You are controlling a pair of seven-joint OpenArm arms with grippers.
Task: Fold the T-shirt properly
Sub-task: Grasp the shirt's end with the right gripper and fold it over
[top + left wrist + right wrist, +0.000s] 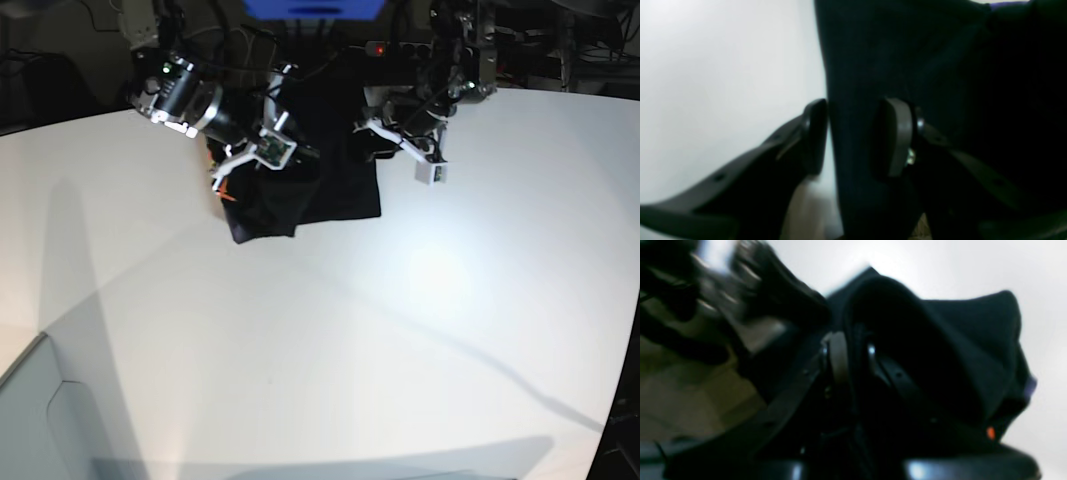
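The black T-shirt (330, 190) lies bunched at the far middle of the white table (400, 330). In the right wrist view my right gripper (855, 360) is shut on a thick fold of the T-shirt (957, 340), and bits of orange print (990, 432) and purple print (1030, 385) show at the fold's edge. In the base view it (232, 180) holds the shirt's left part. My left gripper (851, 136) stands open astride the shirt's straight edge (873, 60), one finger (815, 133) over the bare table and the other over the cloth. It (375, 135) is at the shirt's right part.
Both arms reach in from the table's far edge. A blue object (312, 8) and cables stand behind them. A white camera box (432, 172) hangs on the left arm's wrist. Arm shadows cross the table's middle and near side.
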